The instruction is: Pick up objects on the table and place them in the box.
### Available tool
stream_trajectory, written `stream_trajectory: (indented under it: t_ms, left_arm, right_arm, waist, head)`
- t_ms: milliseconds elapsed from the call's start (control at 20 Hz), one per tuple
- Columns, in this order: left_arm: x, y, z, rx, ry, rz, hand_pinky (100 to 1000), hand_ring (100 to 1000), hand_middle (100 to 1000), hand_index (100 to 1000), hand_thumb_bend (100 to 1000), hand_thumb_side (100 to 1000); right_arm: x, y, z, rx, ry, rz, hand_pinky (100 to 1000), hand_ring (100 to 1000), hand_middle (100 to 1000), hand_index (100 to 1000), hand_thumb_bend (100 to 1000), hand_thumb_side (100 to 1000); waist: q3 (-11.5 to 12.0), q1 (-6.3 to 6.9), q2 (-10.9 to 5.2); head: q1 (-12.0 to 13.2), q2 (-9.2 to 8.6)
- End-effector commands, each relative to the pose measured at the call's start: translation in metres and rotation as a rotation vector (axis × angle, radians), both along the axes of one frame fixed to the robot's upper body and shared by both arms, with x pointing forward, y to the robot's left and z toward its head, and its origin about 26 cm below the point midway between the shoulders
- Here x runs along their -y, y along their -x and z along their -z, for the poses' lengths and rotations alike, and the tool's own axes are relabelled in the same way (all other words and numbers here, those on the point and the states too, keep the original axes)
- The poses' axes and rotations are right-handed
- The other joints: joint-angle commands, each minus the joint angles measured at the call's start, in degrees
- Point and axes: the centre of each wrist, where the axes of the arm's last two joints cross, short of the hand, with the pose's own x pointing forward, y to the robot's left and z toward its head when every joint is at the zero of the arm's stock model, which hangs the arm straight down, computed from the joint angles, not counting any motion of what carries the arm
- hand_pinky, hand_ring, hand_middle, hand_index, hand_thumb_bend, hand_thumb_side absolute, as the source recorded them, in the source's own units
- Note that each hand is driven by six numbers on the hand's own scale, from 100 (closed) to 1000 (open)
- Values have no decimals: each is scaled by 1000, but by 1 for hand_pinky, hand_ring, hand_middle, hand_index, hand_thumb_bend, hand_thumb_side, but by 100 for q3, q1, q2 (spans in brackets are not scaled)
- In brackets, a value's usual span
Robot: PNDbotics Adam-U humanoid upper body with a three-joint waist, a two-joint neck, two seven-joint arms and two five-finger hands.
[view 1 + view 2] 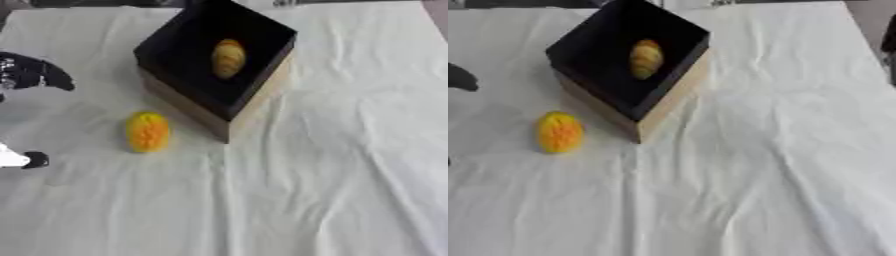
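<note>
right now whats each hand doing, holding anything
Left hand: only dark parts show at the left edge; it is open, nothing seen in it.
Right hand: a dark sliver at the right edge, cannot be told.

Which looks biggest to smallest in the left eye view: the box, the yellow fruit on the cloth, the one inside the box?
1. Box, by far the largest.
2. Yellow fruit on the cloth.
3. The one inside the box.

The left hand (31,75) is mostly black, with rounded curved shapes and small silver parts near the edge. Below it is a white piece with a black round tip.
</note>
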Motion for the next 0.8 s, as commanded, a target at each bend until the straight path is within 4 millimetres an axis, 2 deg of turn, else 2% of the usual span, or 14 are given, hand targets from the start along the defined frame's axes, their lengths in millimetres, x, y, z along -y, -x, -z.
stream_trajectory:
  t_ms: [50,300,350,450,800]
  left_arm:
    - [0,-3,-7,13,-33,-22,936,917,868,929,612,376]
    - [5,-11,-1,-14,-46,-35,932,913,859,925,605,389]
    - [6,-12,-1,-21,-38,-30,932,915,852,919,555,506]
    - [10,-15,0,-44,-5,-14,930,916,853,920,519,604]
    - [33,-25,2,-122,48,43,925,916,853,917,496,609]
  right_arm:
    - [-3,3,-9,17,24,-12,906,863,641,856,100,100]
    - [-3,2,-8,9,22,-12,908,863,639,856,100,100]
    - [-3,2,-7,6,21,-11,909,863,638,855,100,100]
    - [-3,2,-7,-3,17,-7,910,863,636,855,100,100]
    - [-5,1,-7,-19,11,-13,912,862,632,854,100,100]
  waist:
    - [-16,1,-155]
    - [-35,11,-157]
    - [-36,12,-157]
    - [-35,16,-159]
    - [-49,18,-166]
  head:
    - [-26,-15]
    - [-8,-17]
    - [-7,-17]
    - [-6,-22]
    - [9,-8]
